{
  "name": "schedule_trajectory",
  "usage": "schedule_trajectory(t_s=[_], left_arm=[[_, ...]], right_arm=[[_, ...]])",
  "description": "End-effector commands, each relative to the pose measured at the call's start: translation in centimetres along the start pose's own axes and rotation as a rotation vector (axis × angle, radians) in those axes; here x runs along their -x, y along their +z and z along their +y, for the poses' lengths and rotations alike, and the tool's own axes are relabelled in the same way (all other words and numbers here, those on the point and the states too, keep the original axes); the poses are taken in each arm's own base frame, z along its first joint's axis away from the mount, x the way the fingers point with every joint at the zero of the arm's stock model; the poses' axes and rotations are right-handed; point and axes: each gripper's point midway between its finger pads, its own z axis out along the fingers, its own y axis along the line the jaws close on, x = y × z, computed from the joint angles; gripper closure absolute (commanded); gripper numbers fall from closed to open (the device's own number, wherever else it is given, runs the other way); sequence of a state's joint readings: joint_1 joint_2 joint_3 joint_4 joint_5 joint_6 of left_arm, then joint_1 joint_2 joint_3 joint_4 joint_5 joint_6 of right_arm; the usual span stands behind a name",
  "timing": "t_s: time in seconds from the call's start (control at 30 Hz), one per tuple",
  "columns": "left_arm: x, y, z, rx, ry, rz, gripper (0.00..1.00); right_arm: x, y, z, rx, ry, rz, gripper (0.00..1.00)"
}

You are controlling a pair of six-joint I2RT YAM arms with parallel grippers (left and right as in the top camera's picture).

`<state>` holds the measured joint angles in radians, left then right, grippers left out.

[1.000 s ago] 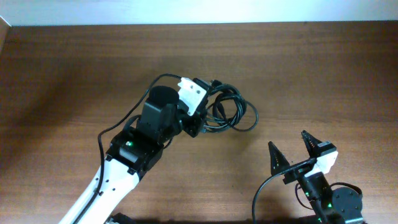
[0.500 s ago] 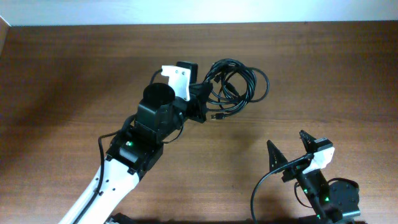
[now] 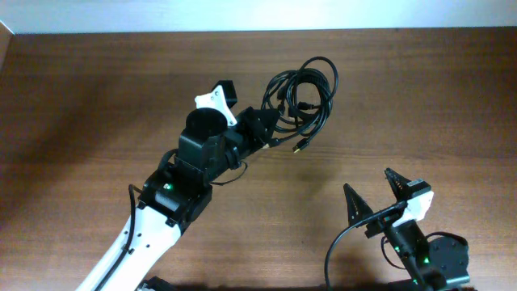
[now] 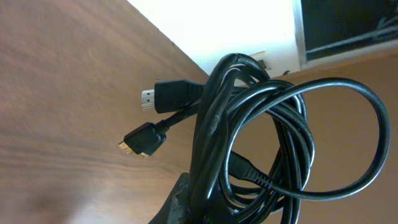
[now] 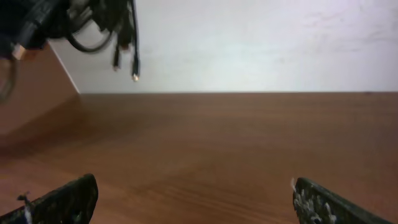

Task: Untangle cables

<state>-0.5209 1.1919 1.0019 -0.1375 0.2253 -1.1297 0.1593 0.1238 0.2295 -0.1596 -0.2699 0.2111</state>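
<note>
Left claw (image 3: pixel 257 129) is clenched on the cable bundle (image 3: pixel 307 93), which sits upper middle of the overhead frame and looks clear of the table (image 3: pixel 97 97), all one coil, with the gold-tipped plug (image 3: pixel 300 148) dangling. Right claw (image 3: pixel 370 186) is spread wide and empty at lower right, well apart. My worry: I'm pinching several strands at once, so tugging any loop could cinch the tangle, or a swing could slip the coil out.

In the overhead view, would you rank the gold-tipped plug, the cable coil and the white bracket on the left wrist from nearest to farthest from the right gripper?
From the right gripper:
1. gold-tipped plug, upper left of it.
2. cable coil, farther back.
3. white bracket, far left on the wrist.
</note>
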Motion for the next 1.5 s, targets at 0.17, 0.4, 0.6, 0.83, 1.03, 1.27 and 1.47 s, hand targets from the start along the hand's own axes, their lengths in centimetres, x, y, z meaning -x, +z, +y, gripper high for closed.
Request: schedule_trajectory(t_s=[0.17, 0.4, 0.6, 0.83, 1.03, 1.27, 1.47], left_arm=[[-3.1, -1.2, -3.1, -0.104, -0.290, 0.207, 1.00], [-5.5, -1.3, -3.9, -0.118, -0.275, 0.286, 1.00], [-6.6, -1.1, -4.3, -0.105, -0.320, 0.288, 1.00], [-7.6, -1.0, -4.4, -0.090, -0.339, 0.299, 1.00], [-9.2, -0.6, -3.9, -0.043, -0.359, 0.300, 1.00], [-11.6, 0.5, -3.3, 0.003, -0.377, 0.322, 1.00], [-12.4, 1.1, -2.9, 0.023, -0.388, 0.339, 1.00]], right_arm=[[4.1, -0.5, 2.0, 0.113, 0.256, -0.129, 0.01], [4.7, -0.8, 3.7, 0.206, 0.228, -0.137, 0.01], [4.9, -0.8, 5.5, 0.313, 0.193, -0.125, 0.01], [4.1, 0.2, 5.1, 0.307, 0.210, -0.082, 0.01], [4.4, 0.2, 5.5, 0.328, 0.202, -0.089, 0.01], [4.4, 0.2, 5.4, 0.325, 0.203, -0.090, 0.01], [4.4, 0.3, 5.1, 0.305, 0.207, -0.093, 0.27]])
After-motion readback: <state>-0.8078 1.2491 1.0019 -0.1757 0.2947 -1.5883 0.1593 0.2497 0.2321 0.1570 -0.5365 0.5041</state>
